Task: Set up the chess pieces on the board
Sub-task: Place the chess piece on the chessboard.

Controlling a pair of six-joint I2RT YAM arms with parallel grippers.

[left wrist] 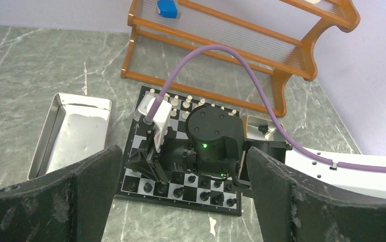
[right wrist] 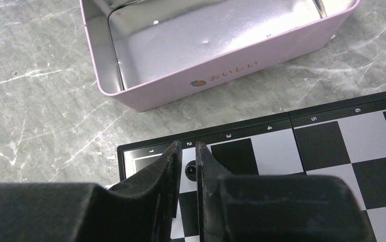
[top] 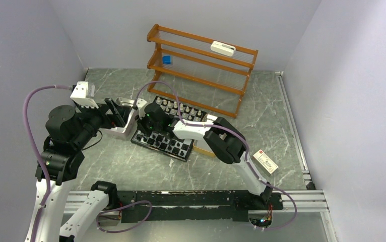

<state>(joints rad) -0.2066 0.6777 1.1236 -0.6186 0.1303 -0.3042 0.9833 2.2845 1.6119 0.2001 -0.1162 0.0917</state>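
Right pincer (right wrist: 188, 154): nipped together on a black piece (right wrist: 190, 171), low over the board (right wrist: 332, 146) at its corner nearest the tray (right wrist: 145, 96), likely to seat it upright.
Left pincer (left wrist: 180, 161): wide apart, empty, off the board, probably giving room.
Chess pieces (left wrist: 179, 192): rows along two opposite board edges.

The right arm (top: 201, 130), its end effector (right wrist: 188, 166) closed on a small black chess piece (right wrist: 190, 171), sprawls with its purple cable (left wrist: 216, 49) over the black-and-white checkered chessboard (right wrist: 332, 146). A shiny rectangular metal tray (left wrist: 75, 133) stands just beside its left edge; an orange wooden rack (left wrist: 346, 17) bars the far side. Grey marbled surface (top: 276, 116) beyond the board's right side holds a shallow tan-edged box.
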